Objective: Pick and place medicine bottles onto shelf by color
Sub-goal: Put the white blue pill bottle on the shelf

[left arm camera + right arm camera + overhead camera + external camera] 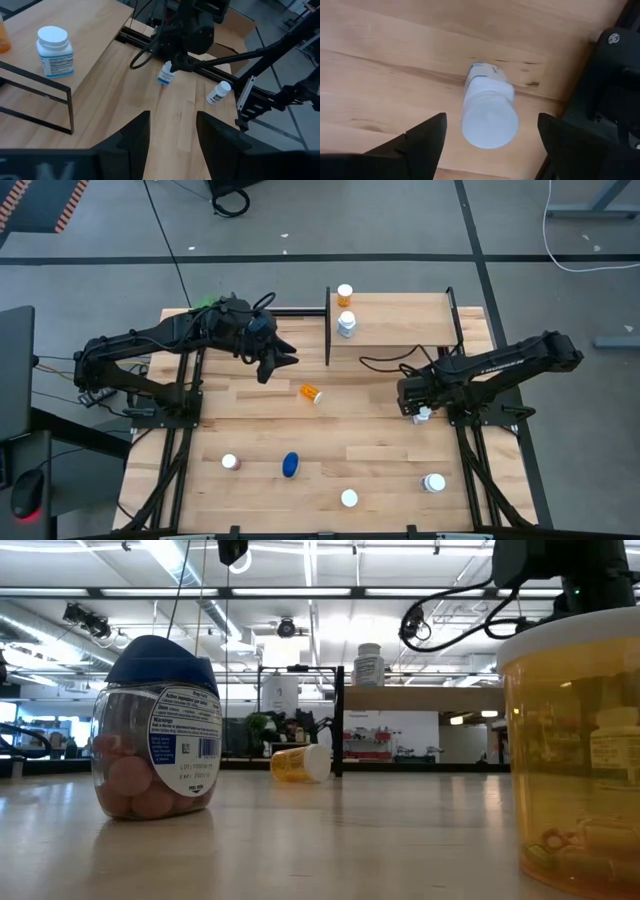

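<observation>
My right gripper is open and points down over a small white bottle that stands on its base near the table's right side. Its fingers stand on either side of the cap, apart from it. My left gripper is open and holds nothing, hovering left of the shelf. The light wood shelf carries an orange bottle and a white bottle. Another orange bottle lies on its side at mid-table.
Along the near part of the table stand a blue-capped jar, an amber bottle with a white cap and two other white-capped bottles. A black post stands at the shelf's left end. A green light glows on the left arm.
</observation>
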Available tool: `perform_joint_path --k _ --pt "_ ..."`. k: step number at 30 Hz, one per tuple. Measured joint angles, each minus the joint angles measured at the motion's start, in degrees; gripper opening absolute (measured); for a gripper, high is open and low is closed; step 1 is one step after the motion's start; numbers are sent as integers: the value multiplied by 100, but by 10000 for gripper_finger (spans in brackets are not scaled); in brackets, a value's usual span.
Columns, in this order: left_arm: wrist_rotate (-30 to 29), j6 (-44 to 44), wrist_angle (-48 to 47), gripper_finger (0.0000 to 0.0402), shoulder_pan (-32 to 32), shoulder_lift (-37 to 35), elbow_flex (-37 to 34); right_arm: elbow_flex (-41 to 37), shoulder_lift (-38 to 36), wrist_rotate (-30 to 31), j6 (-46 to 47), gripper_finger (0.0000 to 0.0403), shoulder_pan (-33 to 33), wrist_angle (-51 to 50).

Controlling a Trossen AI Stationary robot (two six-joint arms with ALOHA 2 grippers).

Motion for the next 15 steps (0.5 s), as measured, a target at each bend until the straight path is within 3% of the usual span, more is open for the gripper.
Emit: perform_joint_path --k 6,15 --pt "50 90 -8 167 0 -2 0 -82 0 55 190 318 0 65" --pt "52 146 -10 167 26 -2 0 -308 0 -105 273 281 0 503"
